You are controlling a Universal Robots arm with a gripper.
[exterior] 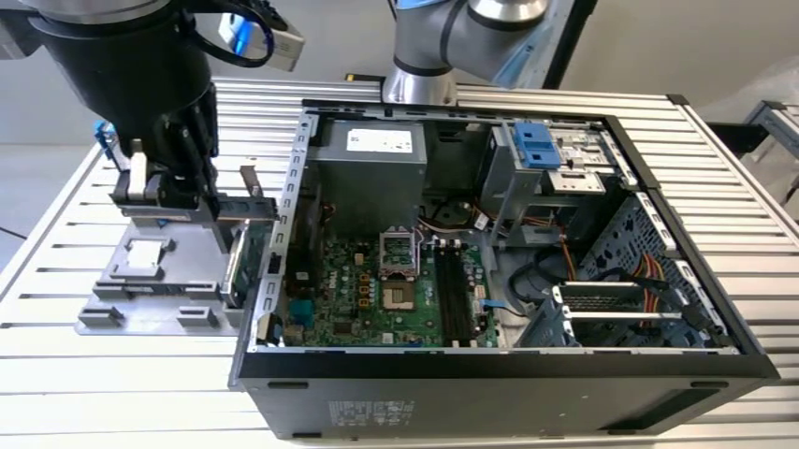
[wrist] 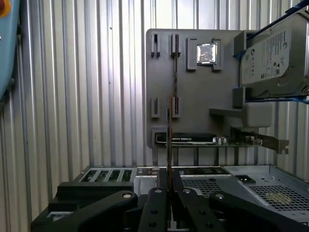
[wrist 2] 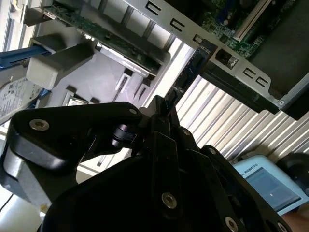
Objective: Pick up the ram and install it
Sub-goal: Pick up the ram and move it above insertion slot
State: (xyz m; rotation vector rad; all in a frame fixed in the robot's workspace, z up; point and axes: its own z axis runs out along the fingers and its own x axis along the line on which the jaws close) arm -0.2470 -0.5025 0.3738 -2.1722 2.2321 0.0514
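Observation:
My gripper [exterior: 197, 210] hangs over the grey parts holder [exterior: 131, 309], at the exterior view's left of the open computer case [exterior: 699, 309]. It is shut on the ram [exterior: 246, 208], a thin dark stick that juts out from between the fingers toward the case. In the first wrist view the ram [wrist: 169, 140] shows edge-on, rising from the gripper [wrist: 169, 191] in front of the holder [wrist: 193, 92]. In the second wrist view the ram [wrist 2: 190, 72] sticks out of the gripper [wrist 2: 164, 108] toward the case wall. The long black memory slots [exterior: 452, 299] lie on the motherboard inside the case.
On the holder sit a square chip [wrist: 206, 53], a green expansion card [wrist: 193, 139] with a metal bracket, and a silver hard drive [wrist: 270, 58] in a blue frame. The case's side wall [exterior: 290, 206] stands between gripper and motherboard. Another arm's base [exterior: 431, 56] stands behind the case.

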